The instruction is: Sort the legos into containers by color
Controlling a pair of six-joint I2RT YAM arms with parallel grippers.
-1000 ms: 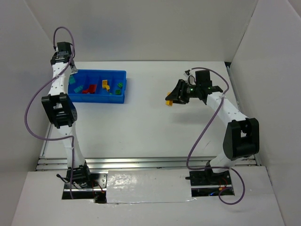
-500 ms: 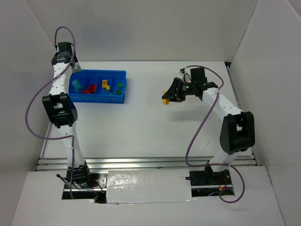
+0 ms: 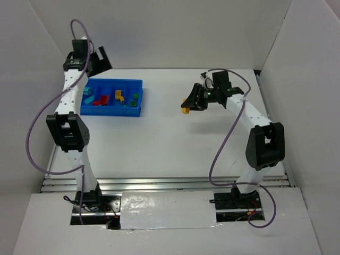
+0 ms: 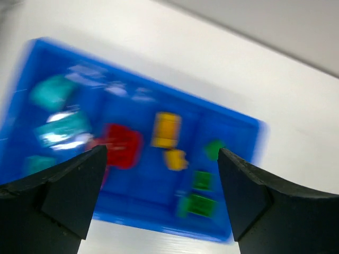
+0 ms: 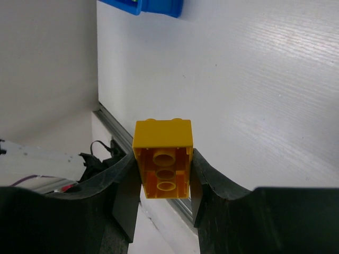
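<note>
The blue tray (image 3: 113,81) of containers sits at the table's back left. Inside it lie cyan legos (image 3: 87,96) at the left, then red (image 3: 101,100), yellow (image 3: 119,95) and green (image 3: 135,97) ones. My left gripper (image 3: 99,59) hangs open and empty above the tray's back left corner. The blurred left wrist view shows its fingers (image 4: 69,196) spread wide over the tray (image 4: 132,222), with cyan (image 4: 58,127), red (image 4: 122,145), yellow (image 4: 166,129) and green (image 4: 201,203) legos below. My right gripper (image 3: 187,105) is shut on a yellow lego (image 5: 162,159) right of centre, above the table.
White walls enclose the table on the left, back and right. A metal rail (image 3: 170,183) runs along the near edge between the arm bases. A corner of the tray (image 5: 159,6) shows at the top of the right wrist view.
My left gripper has opened and risen from the tray's left end toward the back wall. The right gripper has carried the yellow lego a little leftward.
</note>
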